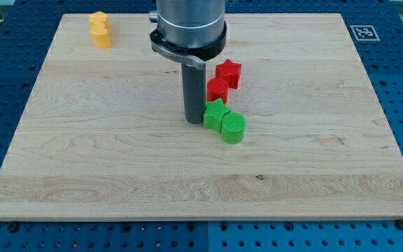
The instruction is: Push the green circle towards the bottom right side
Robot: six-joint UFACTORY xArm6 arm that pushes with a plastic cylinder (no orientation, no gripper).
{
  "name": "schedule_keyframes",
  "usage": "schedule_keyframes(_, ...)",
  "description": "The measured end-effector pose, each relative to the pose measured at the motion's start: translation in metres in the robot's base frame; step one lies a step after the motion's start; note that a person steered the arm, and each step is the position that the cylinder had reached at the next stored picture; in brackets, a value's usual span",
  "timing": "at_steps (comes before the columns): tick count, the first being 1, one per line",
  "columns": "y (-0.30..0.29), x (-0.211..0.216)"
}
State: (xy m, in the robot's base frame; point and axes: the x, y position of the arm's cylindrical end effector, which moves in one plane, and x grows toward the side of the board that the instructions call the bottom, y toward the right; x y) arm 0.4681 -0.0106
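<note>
My tip (193, 122) is seen on the wooden desk (82, 161) touching the left side of the green star (215, 113), against which the green circle (234, 129) is pressed (no hand is fitted, only a rod).

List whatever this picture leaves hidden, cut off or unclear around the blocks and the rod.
- Green star: its left edge sits behind my tip; contact cannot be told.
- Green circle: it overlaps the green star, so any gap is unclear.
- Red block: its shape is unclear, partly hidden by the green star.
- Arm: cut off by the view's top.
- Yellow block: one piece or two, unclear.
</note>
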Motion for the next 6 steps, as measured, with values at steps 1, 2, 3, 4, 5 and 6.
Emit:
schedule_keyframes(1, 0.018, 0.001)
schedule_keyframes(2, 0.034, 0.007)
schedule_keyframes(3, 0.047, 0.028)
schedule_keyframes(4, 0.068, 0.051)
schedule_keyframes(5, 0.098, 0.060)
schedule_keyframes(6, 0.139, 0.061)
